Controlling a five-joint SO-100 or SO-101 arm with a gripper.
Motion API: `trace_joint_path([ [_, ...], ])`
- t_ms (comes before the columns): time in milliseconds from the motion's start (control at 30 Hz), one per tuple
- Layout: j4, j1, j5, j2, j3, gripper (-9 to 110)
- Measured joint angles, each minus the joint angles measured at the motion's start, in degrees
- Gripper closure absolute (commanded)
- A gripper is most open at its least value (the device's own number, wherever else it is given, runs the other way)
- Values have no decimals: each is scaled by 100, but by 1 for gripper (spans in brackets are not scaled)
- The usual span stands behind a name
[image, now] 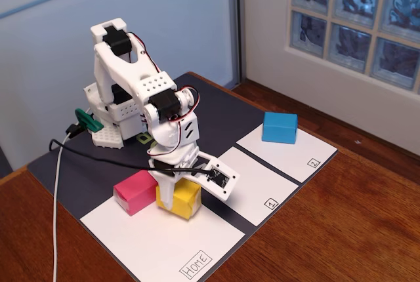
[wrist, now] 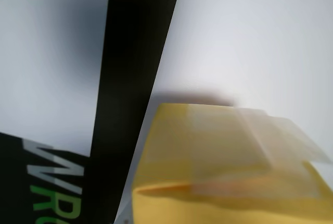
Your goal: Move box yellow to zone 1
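The box yellow [image: 187, 200] stands on the far right part of the "Home" panel [image: 164, 242] in the fixed view, close to the dark gap before zone 1 [image: 252, 183]. My gripper [image: 180, 202] points down over it and is shut on it. One white finger [image: 164, 193] lies against its left face and the other is hidden behind it. In the wrist view the box yellow [wrist: 218, 182] fills the lower right, blurred, and the fingers do not show. Zone 1 carries a small boxed "1" at its near corner.
A pink block [image: 134, 191] sits right beside the yellow one on its left. A blue block [image: 279, 127] rests on the panel marked "2" [image: 298, 157]. A black cable [image: 98, 154] runs across the mat to the wrist. The arm's base [image: 115, 121] stands behind.
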Motion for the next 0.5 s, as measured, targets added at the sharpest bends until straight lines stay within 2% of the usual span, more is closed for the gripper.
trace_joint_path([
  [267,1222,-70,158,642,-729,102],
  [500,1477,-738,1116,932,-765,102],
])
